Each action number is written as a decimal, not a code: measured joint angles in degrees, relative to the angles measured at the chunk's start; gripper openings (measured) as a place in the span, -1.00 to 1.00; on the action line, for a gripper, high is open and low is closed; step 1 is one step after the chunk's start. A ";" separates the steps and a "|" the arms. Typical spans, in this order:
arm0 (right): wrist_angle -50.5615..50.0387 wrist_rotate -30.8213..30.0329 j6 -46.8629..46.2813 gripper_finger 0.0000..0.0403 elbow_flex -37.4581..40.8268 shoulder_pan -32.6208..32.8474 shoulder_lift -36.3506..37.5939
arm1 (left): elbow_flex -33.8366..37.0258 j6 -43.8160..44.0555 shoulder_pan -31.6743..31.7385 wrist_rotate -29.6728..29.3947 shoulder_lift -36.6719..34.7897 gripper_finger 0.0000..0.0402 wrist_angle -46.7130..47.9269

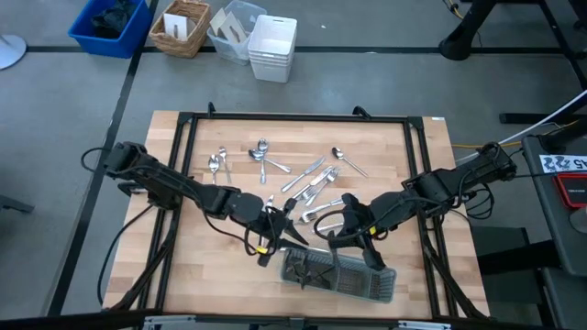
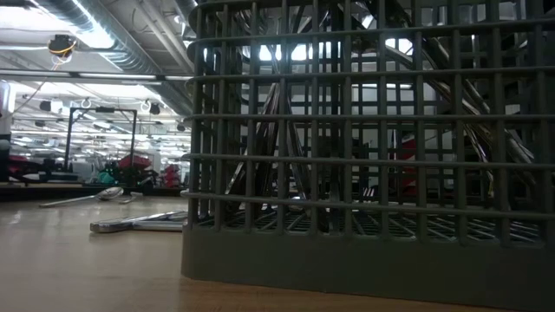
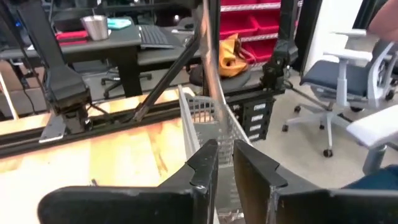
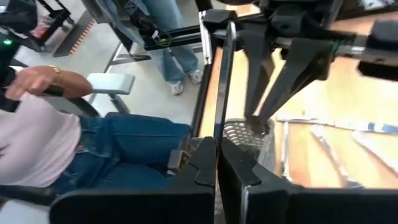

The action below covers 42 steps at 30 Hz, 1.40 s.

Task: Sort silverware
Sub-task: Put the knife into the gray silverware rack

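A: Silverware (image 1: 303, 174), where is it?

B: Most of it lies spread on the far middle of your table (image 1: 211, 266). A few pieces stand inside the grey tray (image 1: 367, 280) at the near edge.

A: And my left pincer (image 3: 225, 152)?

B: It sits over the left end of the tray. Your fingers are slightly apart and hold nothing.

A: My right pincer (image 4: 216, 149)?

B: It is just beside, over the tray too, with its fingers clamped on one slim silver piece, which stands upright. I cannot tell which kind it is.
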State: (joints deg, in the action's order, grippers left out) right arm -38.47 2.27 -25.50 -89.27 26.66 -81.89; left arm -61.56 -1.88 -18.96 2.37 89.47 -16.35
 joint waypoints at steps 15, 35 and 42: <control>-3.75 -3.58 -3.16 -0.98 -0.07 6.74 -0.46 | 0.04 -1.19 1.44 -0.24 0.00 -0.79 4.01; -11.54 -19.45 -10.13 -0.97 -0.02 18.15 -15.08 | 0.07 0.55 4.66 -0.26 0.00 -0.79 3.92; -11.44 -16.02 -10.91 -0.93 -0.02 17.96 -18.77 | 0.07 0.58 4.31 -0.26 0.00 -0.79 3.98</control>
State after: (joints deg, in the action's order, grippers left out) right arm -49.91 -13.75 -36.41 -89.30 44.62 -100.66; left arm -61.49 -1.30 -14.65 2.11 89.47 -12.36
